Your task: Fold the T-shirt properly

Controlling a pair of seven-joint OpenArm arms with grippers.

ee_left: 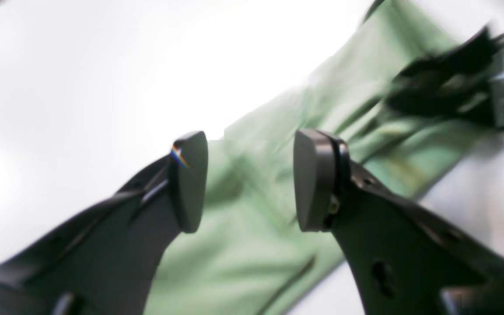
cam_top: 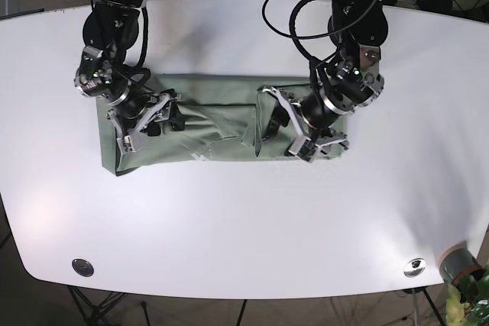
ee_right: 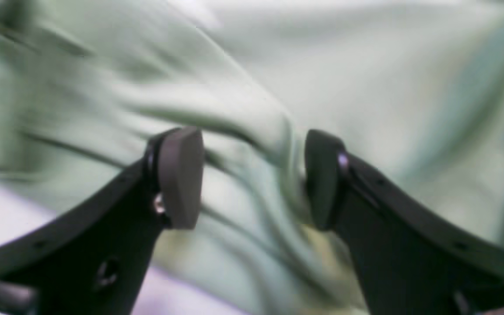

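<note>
The light green T-shirt lies as a long wrinkled band across the middle of the white table. My left gripper hovers open over its right part. In the left wrist view its fingers stand wide apart above the T-shirt with nothing between them. My right gripper is low over the shirt's left part and open. In the right wrist view a raised ridge of the T-shirt runs between the fingers, close to the right fingertip. The right gripper shows blurred in the left wrist view.
Two round metal fittings sit near the table's front edge. A potted plant stands off the front right corner. Cables and both arm bases crowd the back edge.
</note>
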